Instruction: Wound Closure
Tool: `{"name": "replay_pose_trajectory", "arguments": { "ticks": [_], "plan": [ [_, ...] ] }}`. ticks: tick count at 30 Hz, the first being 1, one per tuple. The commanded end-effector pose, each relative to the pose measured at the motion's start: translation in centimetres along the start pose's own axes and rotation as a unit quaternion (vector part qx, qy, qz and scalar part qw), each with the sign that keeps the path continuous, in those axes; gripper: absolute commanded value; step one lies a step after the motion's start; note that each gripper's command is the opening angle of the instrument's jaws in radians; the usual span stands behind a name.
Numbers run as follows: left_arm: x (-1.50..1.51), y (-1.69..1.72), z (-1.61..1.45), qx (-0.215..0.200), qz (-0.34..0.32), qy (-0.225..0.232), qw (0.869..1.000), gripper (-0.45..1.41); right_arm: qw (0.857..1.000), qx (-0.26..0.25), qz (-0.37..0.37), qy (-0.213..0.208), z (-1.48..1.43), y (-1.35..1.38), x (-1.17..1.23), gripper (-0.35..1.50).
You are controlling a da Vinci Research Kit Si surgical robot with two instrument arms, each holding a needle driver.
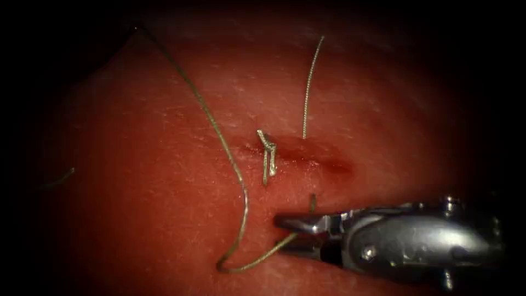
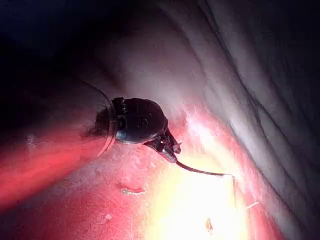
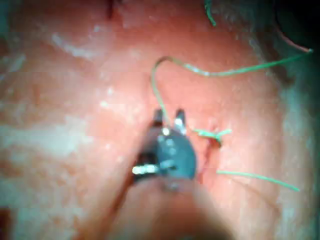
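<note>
We cannot make out a needle on the dim tissue (image 1: 164, 181). The right tool (image 1: 293, 234), entering below the cut (image 1: 307, 156), has its jaws parted, and the thread (image 1: 219, 137) runs between them; whether they grip it we cannot tell. The pale strand loops left of the cut, and a knot with short tails (image 1: 267, 156) sits at the cut's left end. We read no writing.

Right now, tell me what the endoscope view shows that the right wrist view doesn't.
Endoscope view: the right tool side-on, the thread passing between its open jaws, gripping nothing. Right wrist view: that tool from behind, its tips apart, thread beside one. Both: the knot at the cut, the thread's loop, a loose thread end, the tissue.
</note>
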Motion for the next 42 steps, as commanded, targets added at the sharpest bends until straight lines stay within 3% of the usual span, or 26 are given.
{"name": "replay_pose_trajectory", "arguments": {
  "ticks": [1,6,8,10,13,14,17,19,24,31,42],
  "plan": [
    [-0.05,-0.04,0.06,-0.001,0.0,0.0,1.0,-0.35,0.999,-0.009,-0.001,-0.045,-0.05,0.16,-0.15,0.93],
    [-0.05,-0.03,0.06,-0.004,0.0,0.0,1.0,-0.35,0.994,-0.045,0.022,-0.095,-0.28,0.42,-0.36,1.01],
    [-0.05,-0.03,0.06,-0.004,0.0,0.0,1.0,-0.35,0.994,-0.045,0.039,-0.095,-0.35,0.53,-0.41,1.03],
    [-0.07,-0.04,0.06,-0.005,-0.002,0.0,1.0,-0.35,0.987,-0.065,0.127,-0.073,-0.38,0.74,-0.43,1.01],
    [-0.08,-0.04,0.07,-0.004,-0.001,0.0,1.0,-0.35,0.955,-0.074,0.287,0.031,-0.34,0.96,-0.47,0.93],
    [-0.08,-0.03,0.07,-0.004,-0.001,0.0,1.0,-0.35,0.923,-0.072,0.373,0.057,-0.27,1.04,-0.51,0.89],
    [-0.09,-0.03,0.08,-0.005,-0.001,0.0,1.0,-0.35,0.89,-0.058,0.447,0.07,-0.12,1.03,-0.59,0.89],
    [-0.1,-0.03,0.1,-0.007,-0.004,0.0,1.0,-0.35,0.854,-0.054,0.51,0.086,0.06,0.96,-0.7,0.89],
    [-0.11,-0.02,0.13,-0.008,-0.006,0.0,1.0,-0.35,0.818,-0.055,0.565,0.098,0.39,0.88,-0.93,0.91],
    [-0.11,-0.03,0.13,-0.008,-0.006,0.0,1.0,-0.35,0.8,-0.101,0.582,0.104,0.72,0.99,-1.29,0.98],
    [-0.12,-0.03,0.14,-0.008,-0.005,0.0,1.0,-0.35,0.795,-0.115,0.583,0.121,0.79,1.12,-1.31,0.88]
  ]
}}
